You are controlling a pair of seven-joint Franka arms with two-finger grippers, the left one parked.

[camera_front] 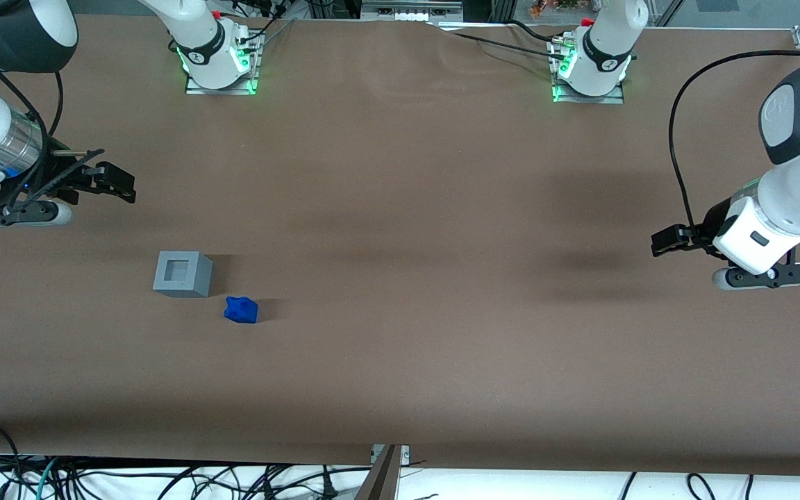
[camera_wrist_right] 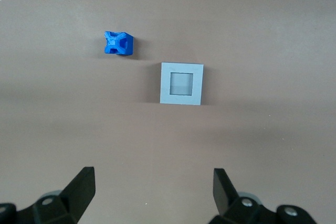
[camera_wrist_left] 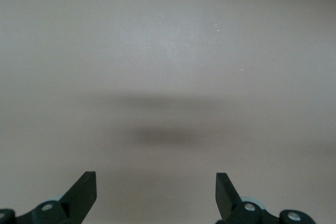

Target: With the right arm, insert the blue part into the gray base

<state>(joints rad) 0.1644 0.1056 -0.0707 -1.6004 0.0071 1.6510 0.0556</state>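
Observation:
The gray base (camera_front: 182, 273) stands on the brown table with its square recess facing up. The blue part (camera_front: 241, 310) lies on the table just beside it, a little nearer the front camera, not touching it. My right gripper (camera_front: 114, 182) hangs above the table at the working arm's end, farther from the front camera than the base, and it is open and empty. In the right wrist view the base (camera_wrist_right: 181, 83) and the blue part (camera_wrist_right: 118, 43) lie well ahead of the gripper (camera_wrist_right: 154, 178), whose black fingertips (camera_wrist_right: 84, 180) stand wide apart.
The two arm mounts (camera_front: 219, 66) (camera_front: 589, 73) with green lights stand at the table edge farthest from the front camera. The table's near edge (camera_front: 400, 462) has cables below it. The parked arm (camera_front: 775, 229) hangs at its end of the table.

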